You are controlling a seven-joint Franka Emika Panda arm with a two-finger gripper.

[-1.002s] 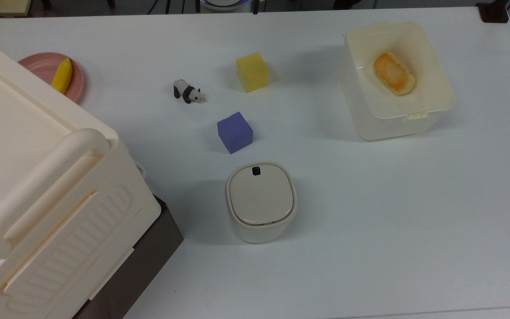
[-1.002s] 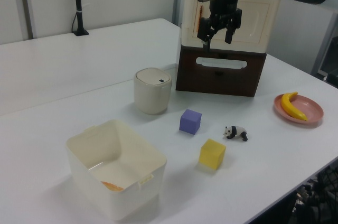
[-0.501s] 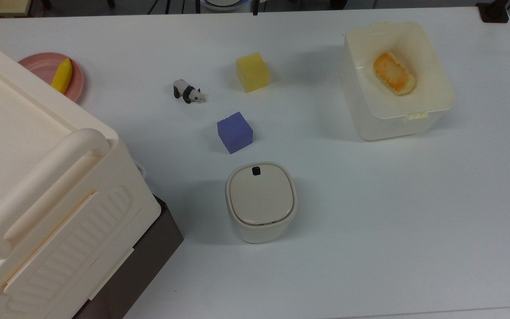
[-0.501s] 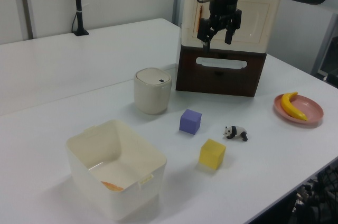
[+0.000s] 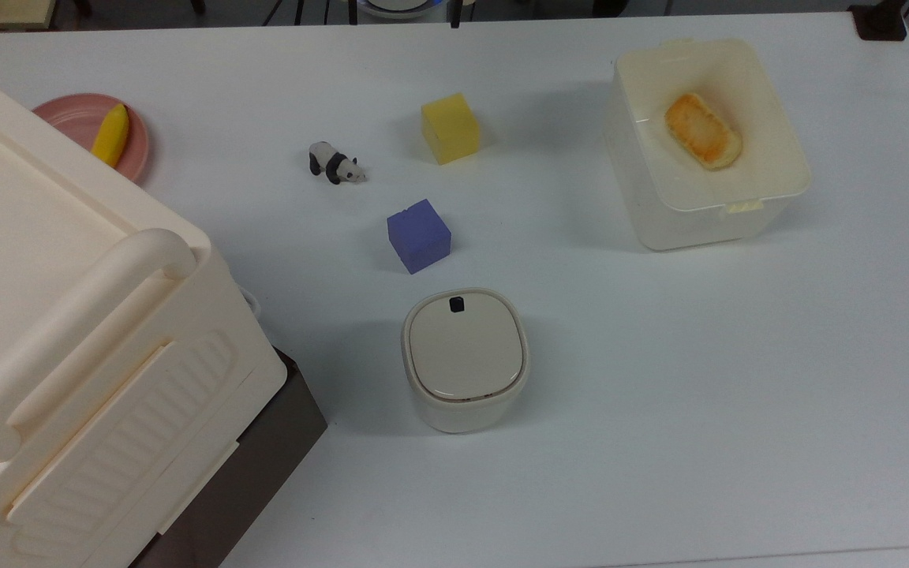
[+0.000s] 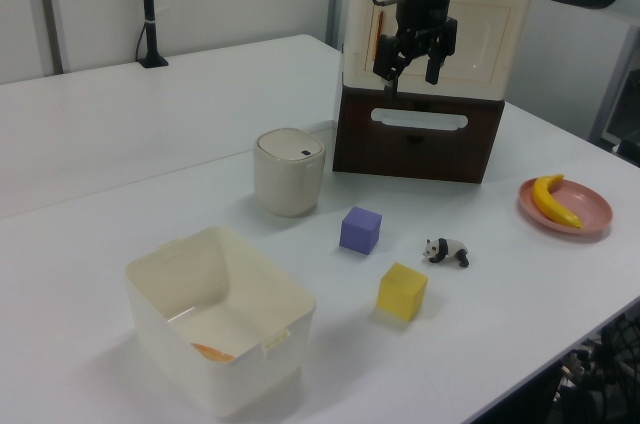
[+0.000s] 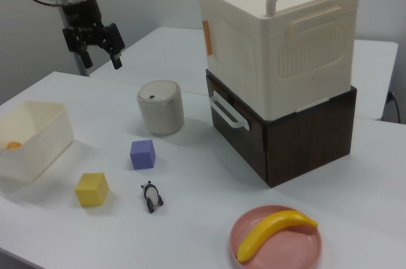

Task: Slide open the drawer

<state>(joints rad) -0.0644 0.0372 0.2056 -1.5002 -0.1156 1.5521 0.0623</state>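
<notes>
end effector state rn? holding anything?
End effector: open, holding nothing, up in the air above the table, clear of the drawer and its white loop handle.

White bench: cabinet with drawer left, lidded bin centre, tub upper right, two cubes, panda, pink plate.

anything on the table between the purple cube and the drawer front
No. In the right view the white table is bare between the purple cube and the drawer; the round lidded bin stands off to the side, farther back.
</notes>
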